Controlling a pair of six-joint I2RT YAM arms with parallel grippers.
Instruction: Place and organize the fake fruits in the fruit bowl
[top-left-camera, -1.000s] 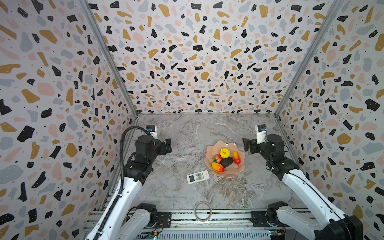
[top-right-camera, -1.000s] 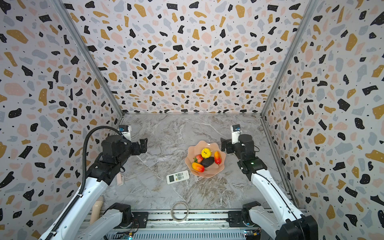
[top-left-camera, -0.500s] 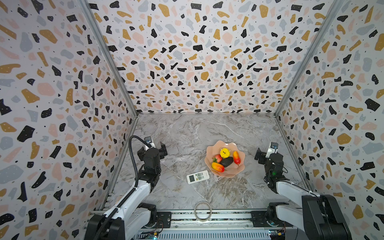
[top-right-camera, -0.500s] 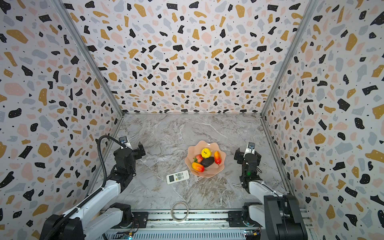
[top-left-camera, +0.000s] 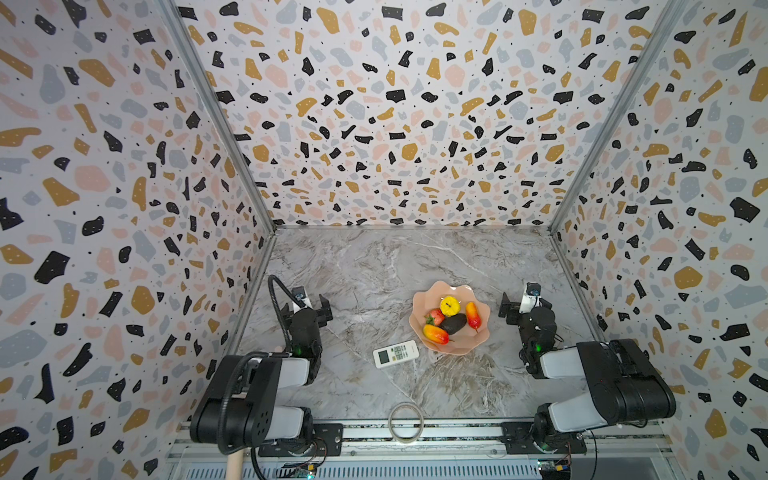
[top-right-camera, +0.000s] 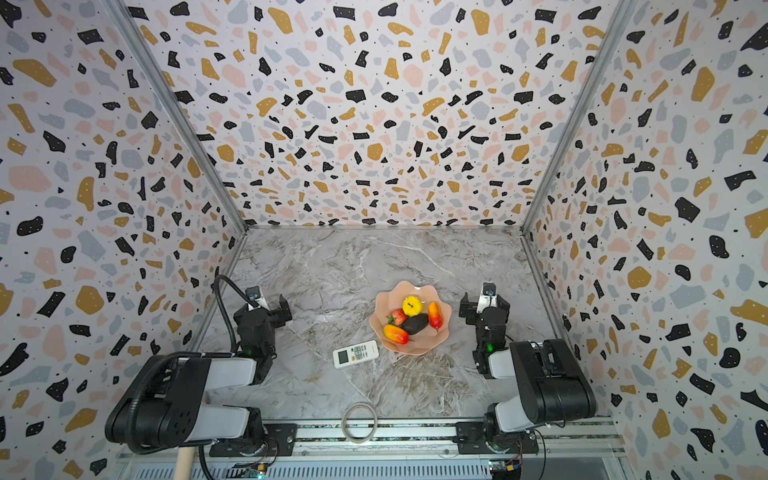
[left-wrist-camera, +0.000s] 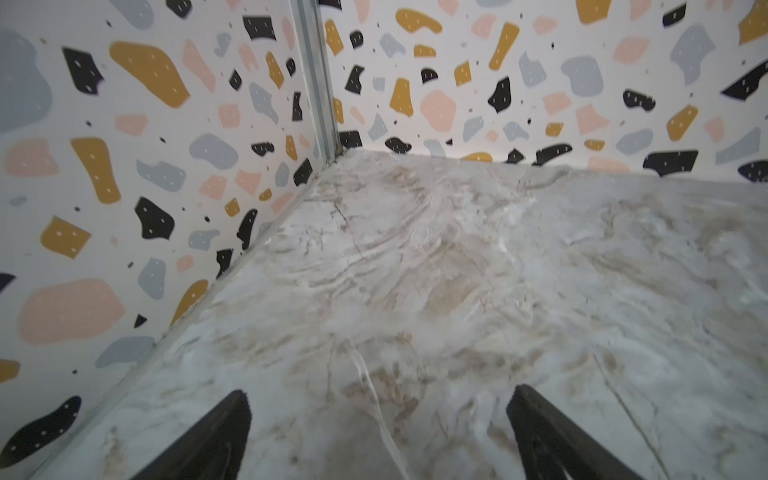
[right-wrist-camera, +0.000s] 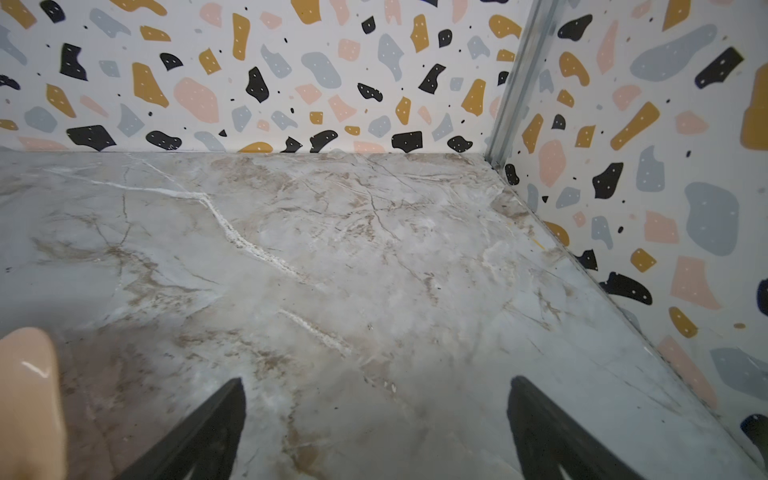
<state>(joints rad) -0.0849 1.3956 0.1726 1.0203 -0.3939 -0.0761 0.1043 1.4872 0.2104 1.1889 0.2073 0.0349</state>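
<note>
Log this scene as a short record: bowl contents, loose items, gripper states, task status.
bowl: fruit bowl on the marble table
in bowl: yellow fruit, strawberry, dark oval fruit, front oblong fruit, right oblong fruit
outside bowl: remote beside the bowl; clear ring at the front edge
left gripper: open, empty
right gripper: open, empty
task status: all five fruits in the bowl

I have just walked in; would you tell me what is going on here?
Nothing is being held right now. All five fruits lie in the pink bowl. The left pincer and right pincer are open and empty, low over bare table on either side of it. A remote and a ring lie outside the bowl.
</note>
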